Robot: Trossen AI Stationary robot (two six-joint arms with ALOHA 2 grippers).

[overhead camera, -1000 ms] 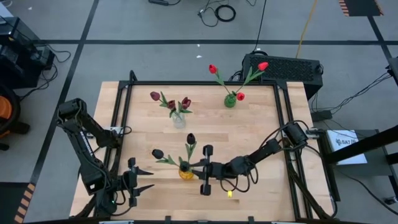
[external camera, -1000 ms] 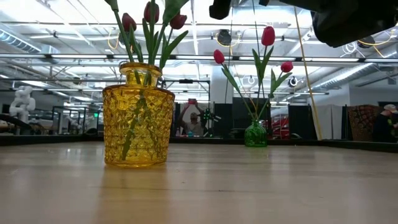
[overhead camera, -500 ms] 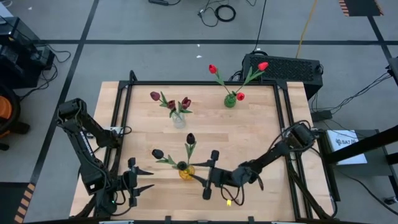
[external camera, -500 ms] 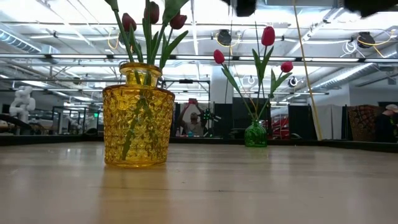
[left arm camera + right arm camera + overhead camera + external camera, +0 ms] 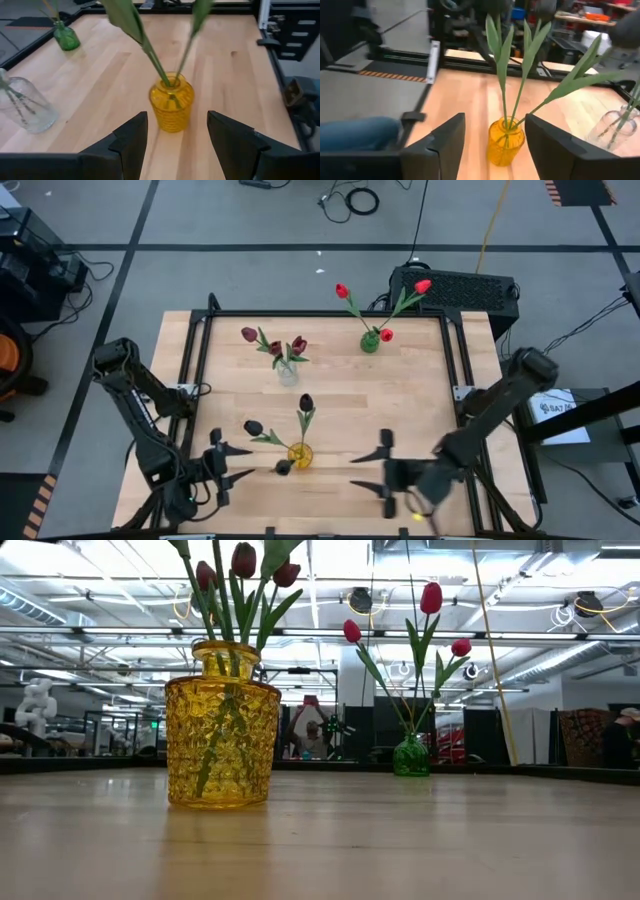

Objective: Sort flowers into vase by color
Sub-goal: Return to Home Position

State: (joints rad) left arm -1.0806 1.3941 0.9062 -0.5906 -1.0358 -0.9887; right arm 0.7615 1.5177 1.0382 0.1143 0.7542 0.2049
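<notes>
1. the left gripper [image 5: 248, 463] has its jaws spread wide and holds nothing. the yellow vase [image 5: 299, 456] stands just ahead of the gap between them, apart from both fingers.
2. the right gripper [image 5: 357, 472] faces the same vase from the opposite side, jaws wide and empty, somewhat farther from it.
3. three dark tulips [image 5: 306, 402] stand in that vase, their stems rising ahead of both pairs of jaws.
4. well beyond both jaws, maroon tulips [image 5: 275, 348] stand in a clear vase [image 5: 288, 375] and red tulips [image 5: 342, 290] in a green vase [image 5: 370, 343].
</notes>
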